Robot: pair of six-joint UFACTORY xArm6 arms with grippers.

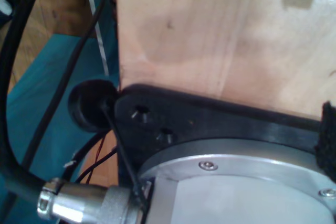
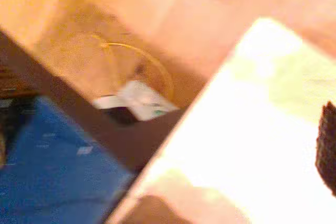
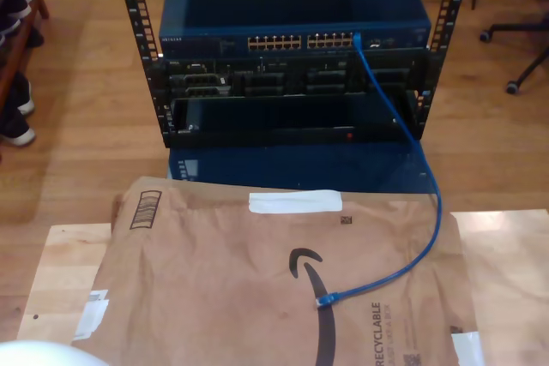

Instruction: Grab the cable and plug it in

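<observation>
- Cable [image 3: 412,169]: one end already seated in a switch [image 3: 296,19] port at the exterior view's right; free plug [image 3: 327,299] lying loose on brown paper [image 3: 214,297], within reach for a grasp.
- Slack run from rack to paper: apparently enough to reach another port.
- Grippers: neither holding the cable; opening and any other hold cannot be told; wrist views blurred, onto wood and an arm base [image 1: 231,182].

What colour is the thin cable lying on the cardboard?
Bright blue, clearest in the exterior view: the thin cable.
</observation>
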